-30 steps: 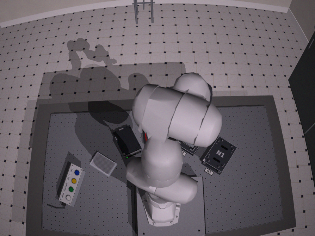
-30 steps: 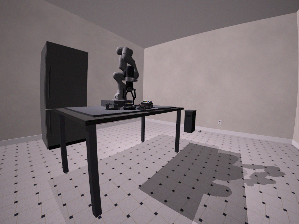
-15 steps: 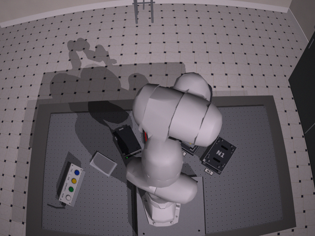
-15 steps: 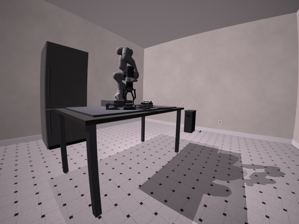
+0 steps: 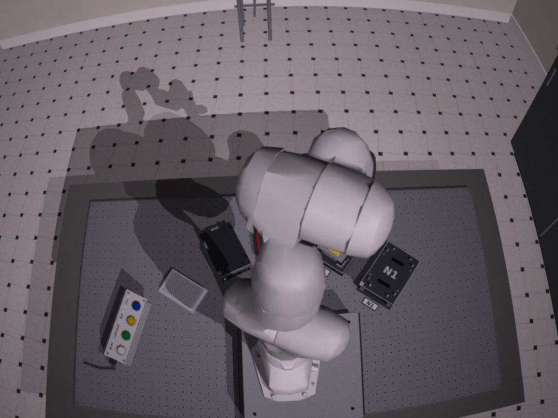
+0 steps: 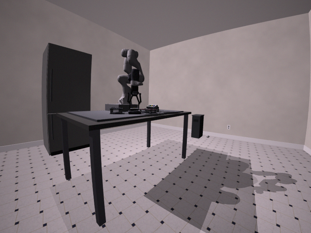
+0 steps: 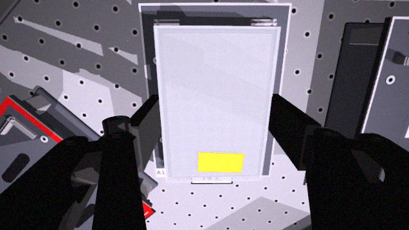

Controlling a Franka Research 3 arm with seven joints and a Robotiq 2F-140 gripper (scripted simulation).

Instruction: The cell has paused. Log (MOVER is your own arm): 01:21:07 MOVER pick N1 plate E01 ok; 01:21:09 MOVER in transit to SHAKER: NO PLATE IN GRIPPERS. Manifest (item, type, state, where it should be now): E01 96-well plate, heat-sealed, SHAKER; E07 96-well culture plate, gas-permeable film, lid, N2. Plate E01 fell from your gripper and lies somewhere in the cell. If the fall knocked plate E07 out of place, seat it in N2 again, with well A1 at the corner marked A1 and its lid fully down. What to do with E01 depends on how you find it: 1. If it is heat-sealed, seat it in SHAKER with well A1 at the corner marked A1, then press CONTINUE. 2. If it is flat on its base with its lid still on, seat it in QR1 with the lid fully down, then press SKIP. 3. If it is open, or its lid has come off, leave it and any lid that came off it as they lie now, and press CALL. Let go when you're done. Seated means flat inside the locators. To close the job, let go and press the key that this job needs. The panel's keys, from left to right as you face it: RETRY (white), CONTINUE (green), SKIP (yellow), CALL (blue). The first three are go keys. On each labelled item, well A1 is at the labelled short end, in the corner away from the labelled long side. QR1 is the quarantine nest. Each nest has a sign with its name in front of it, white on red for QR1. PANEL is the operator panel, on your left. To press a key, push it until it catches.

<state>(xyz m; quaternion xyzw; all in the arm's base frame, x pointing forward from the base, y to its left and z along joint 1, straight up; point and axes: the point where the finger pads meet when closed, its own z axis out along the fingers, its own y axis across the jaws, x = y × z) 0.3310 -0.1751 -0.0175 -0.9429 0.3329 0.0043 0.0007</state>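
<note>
My gripper (image 7: 215, 110) is shut on a lidded white plate (image 7: 215, 99), fingers on its two long sides. The lid lies flat, with a yellow label (image 7: 220, 162) at the near short end. The plate sits lined up over the N2 nest (image 7: 286, 48), whose A1 mark (image 7: 160, 172) shows at the near left corner. I cannot tell if it rests inside the locators. In the top view the arm hides this nest except a yellow bit (image 5: 332, 251). A second plate (image 5: 182, 289), lidless with wells showing, lies flat on the table between the panel and the shaker (image 5: 225, 249).
The operator panel (image 5: 125, 322) stands at the left with blue, yellow, green and white keys. The red-edged QR1 nest (image 7: 19, 128) is just left of my gripper. The empty N1 nest (image 5: 389, 272) is to the right, and its side shows in the wrist view (image 7: 354, 80).
</note>
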